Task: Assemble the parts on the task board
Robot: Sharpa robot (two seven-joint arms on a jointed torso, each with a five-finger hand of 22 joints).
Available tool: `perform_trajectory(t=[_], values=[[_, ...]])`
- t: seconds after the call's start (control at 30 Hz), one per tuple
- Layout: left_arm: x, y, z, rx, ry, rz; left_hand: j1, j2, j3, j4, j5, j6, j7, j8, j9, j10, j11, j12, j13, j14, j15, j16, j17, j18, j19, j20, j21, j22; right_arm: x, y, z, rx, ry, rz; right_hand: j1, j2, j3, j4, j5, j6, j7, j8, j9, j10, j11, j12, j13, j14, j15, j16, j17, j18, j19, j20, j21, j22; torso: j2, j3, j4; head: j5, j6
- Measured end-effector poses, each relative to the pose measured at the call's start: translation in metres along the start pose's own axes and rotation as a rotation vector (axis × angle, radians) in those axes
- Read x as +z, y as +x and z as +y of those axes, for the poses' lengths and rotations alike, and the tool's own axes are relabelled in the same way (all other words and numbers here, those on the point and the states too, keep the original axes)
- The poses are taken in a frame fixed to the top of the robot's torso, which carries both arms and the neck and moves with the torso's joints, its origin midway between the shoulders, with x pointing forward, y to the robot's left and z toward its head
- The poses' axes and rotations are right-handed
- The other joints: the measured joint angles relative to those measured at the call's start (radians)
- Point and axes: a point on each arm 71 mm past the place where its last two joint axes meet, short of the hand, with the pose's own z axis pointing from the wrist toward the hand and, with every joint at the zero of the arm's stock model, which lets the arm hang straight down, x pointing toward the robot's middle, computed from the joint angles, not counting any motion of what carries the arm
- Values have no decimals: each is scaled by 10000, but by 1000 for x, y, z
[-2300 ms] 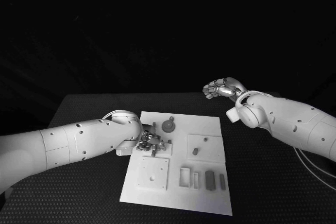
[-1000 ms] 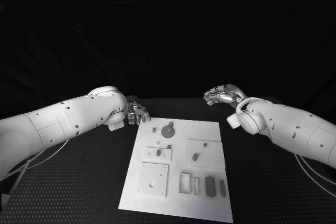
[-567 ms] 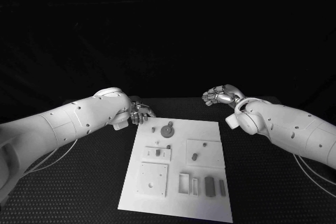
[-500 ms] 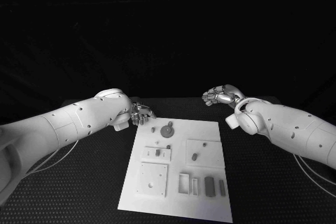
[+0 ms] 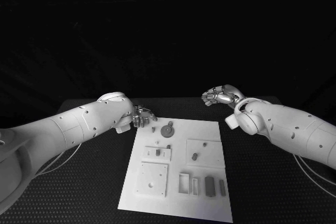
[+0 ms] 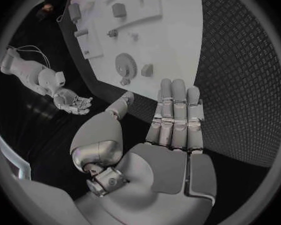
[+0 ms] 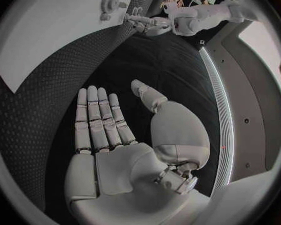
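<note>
The white task board (image 5: pixel 175 161) lies in the middle of the table. A grey gear (image 5: pixel 168 130) sits near its far left corner, with a small part (image 5: pixel 153 129) beside it. A small plate (image 5: pixel 158 153) holds a grey part, and a square plate (image 5: pixel 204 151) carries two more. Two long grey parts (image 5: pixel 210 184) lie beside two empty trays at the near right. My left hand (image 5: pixel 143 116) hovers at the board's far left corner, fingers straight and empty (image 6: pixel 175 115), with the gear (image 6: pixel 124 63) ahead of them. My right hand (image 5: pixel 220 95) hangs beyond the far right corner, open and empty (image 7: pixel 103 130).
A blank square plate (image 5: pixel 153 178) with a small hole sits at the board's near left. Black textured table (image 5: pixel 84 185) surrounds the board on all sides. The left forearm (image 5: pixel 70 129) stretches over the table's left part, and the right forearm (image 5: pixel 287 129) over its right.
My left hand has moved away from the small plate on the board and drawn back to the far left corner, then crept slightly towards the board. The right hand has barely moved.
</note>
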Motion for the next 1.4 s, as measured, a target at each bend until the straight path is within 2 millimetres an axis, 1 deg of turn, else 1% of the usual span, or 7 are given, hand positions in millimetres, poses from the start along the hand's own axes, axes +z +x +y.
perform_trajectory(t=[0.1, 0.2, 0.57, 0.9, 1.1, 1.27, 1.4], values=[[1, 3, 0, 19, 25, 80, 43, 43, -57, -57, 0, 0, -1, 2, -39, 174, -95, 0, 62, 176, -68, 53, 96, 0, 82, 0, 42, 62, 0, 1, 0, 4, -7, 12, -10, 10, 0, 0, 0, 0, 0, 0, 0, 0, 0, 0, 0, 0, 0, 0, 0, 1, 0, 0, 0, 0, 0, 1, 6, 1, -14], [1, 4, 0, 39, 47, 131, 43, 43, -84, -84, 0, 44, -45, 58, -72, 248, -101, 48, 127, 263, -154, 202, 202, 1, 184, -73, 117, 124, 0, 1, 1, 6, -9, 15, -10, 10, 0, 0, 0, 0, -1, 0, 0, 0, 0, 0, 1, 0, 0, 0, 0, 1, 0, 0, 0, -1, 0, -3, 8, -4, -25], [2, 8, 2, 115, 79, 397, 122, 259, -111, -168, 0, 129, -130, 155, -118, 298, -152, 116, 218, 300, -191, 362, 365, 16, 220, -36, 155, 214, 1, 2, 1, 11, -16, 28, -9, 10, 0, 0, 0, -34, 34, 0, -9, 0, 0, 0, 1, 0, -1, 0, 1, 0, 0, 0, 0, 7, -11, 1, 16, 5, -66], [5, 17, 2, 131, 140, 713, 239, 404, -115, -411, 0, 144, -145, 184, -184, 334, -187, 116, 296, 301, -192, 434, 474, 26, 219, -37, 194, 286, 1, 2, 1, 13, -16, 32, -9, 10, 1, 0, -1, -34, 34, 5, -20, 36, 36, 0, 2, 0, -1, 0, 1, 0, 0, 0, 0, 8, -12, 1, 10, 16, -60], [5, 16, 4, 118, 124, 731, 320, 584, -107, -502, 0, 147, -147, 211, -238, 333, -188, 155, 329, 300, -192, 473, 522, 27, 219, -36, 193, 321, 1, 2, 1, 12, -11, 30, -9, 10, 1, 0, -1, -34, 33, 51, -20, 36, 36, 0, 1, 0, -2, 0, 1, 0, 1, 0, 0, 18, -12, 5, 10, -7, -58], [6, 19, 0, 179, 224, 882, 482, 826, -50, -724, 0, 250, -174, 249, -258, 334, -188, 156, 369, 300, -192, 473, 553, 27, 219, -36, 193, 358, 1, 2, 1, 14, -17, 37, -8, 10, 1, -1, -1, -33, 33, 51, -25, 36, 36, 0, 2, 0, -2, 0, 1, 0, 1, -1, 0, 19, -12, 7, 13, -10, -65], [6, 22, -2, 184, 291, 1002, 624, 857, 4, -862, 0, 258, -181, 301, -268, 334, -188, 156, 386, 278, -214, 473, 576, 27, 218, -36, 193, 382, 2, 4, 2, 21, -30, 55, -8, 10, 1, 0, -1, -33, 33, 51, -35, 36, 36, 0, 2, 0, -2, 0, 1, 1, 1, 0, 0, 32, -10, 7, 12, 52, -58]])
